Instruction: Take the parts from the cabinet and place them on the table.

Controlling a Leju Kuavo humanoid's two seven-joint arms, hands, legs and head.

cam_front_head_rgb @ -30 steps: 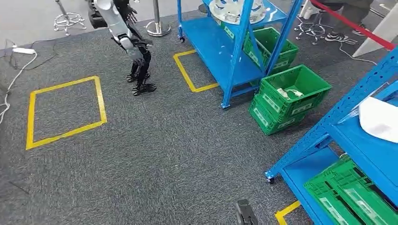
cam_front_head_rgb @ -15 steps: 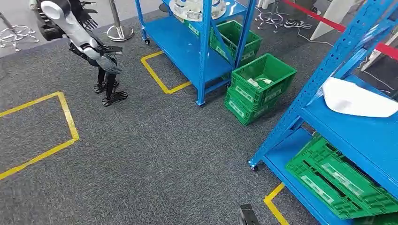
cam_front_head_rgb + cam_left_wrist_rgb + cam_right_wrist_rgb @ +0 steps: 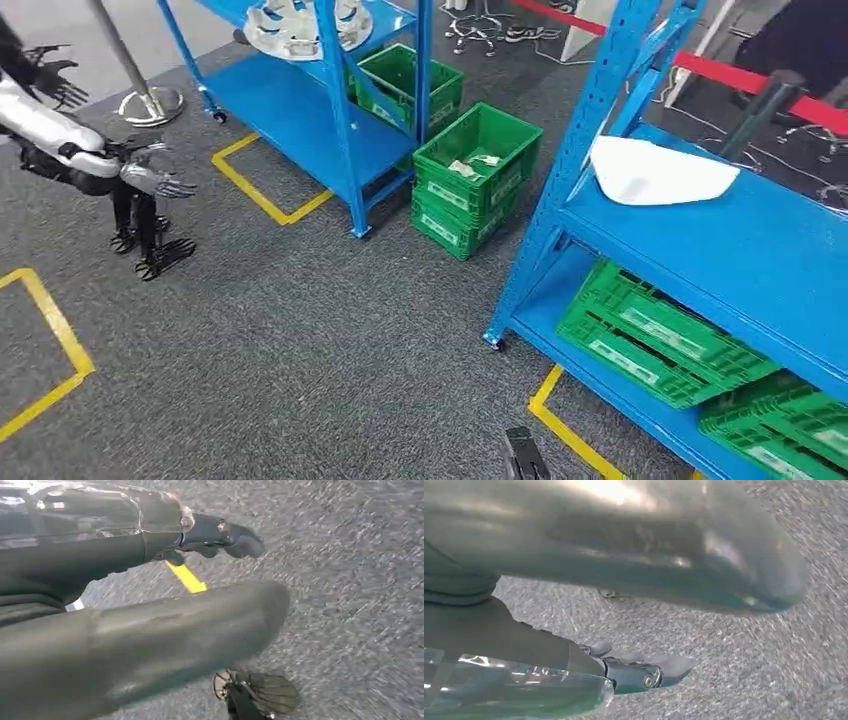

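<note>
A white curved part (image 3: 660,170) lies on the upper shelf of the near blue cabinet (image 3: 760,260) at the right of the head view. A farther blue rack (image 3: 340,110) carries a white round part (image 3: 295,22) on its top shelf. My left hand (image 3: 175,640) hangs over grey carpet, its thumb apart from its dark fingers (image 3: 220,532), with nothing in it. The right hand (image 3: 624,555) hangs the same way above the carpet, its fingers (image 3: 634,672) spread from the thumb and empty.
Stacked green crates (image 3: 470,175) stand on the floor between the two racks, and more green crates (image 3: 660,335) lie on the near cabinet's bottom shelf. Another humanoid robot (image 3: 90,160) stands at the left. Yellow tape squares (image 3: 265,190) mark the carpet. A red barrier (image 3: 760,85) runs behind.
The camera has swung right: the whole scene slid left, and the near cabinet with the white part now takes up more of the right side.
</note>
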